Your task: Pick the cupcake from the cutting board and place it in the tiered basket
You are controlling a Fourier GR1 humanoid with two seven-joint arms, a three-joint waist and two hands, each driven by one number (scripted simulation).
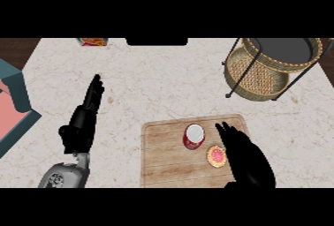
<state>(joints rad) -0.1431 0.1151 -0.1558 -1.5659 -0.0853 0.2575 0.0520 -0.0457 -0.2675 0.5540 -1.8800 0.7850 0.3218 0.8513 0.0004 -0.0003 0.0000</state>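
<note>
We see one cupcake [216, 156] on the cutting board [171, 163], just left of our right hand [248, 161], whose straight, released fingers [226, 132] grasp nothing. One red can [194, 136] stands on the board beside it. Our left hand [83, 119] rests left of the board, fingers extended. One tiered basket [271, 66] sits beyond the board. No writing is readable.

pale marbled counter [163, 84], light wood-grain cutting board [169, 163], woven tan basket [264, 70], pink-topped cupcake [216, 156], black hands
</note>
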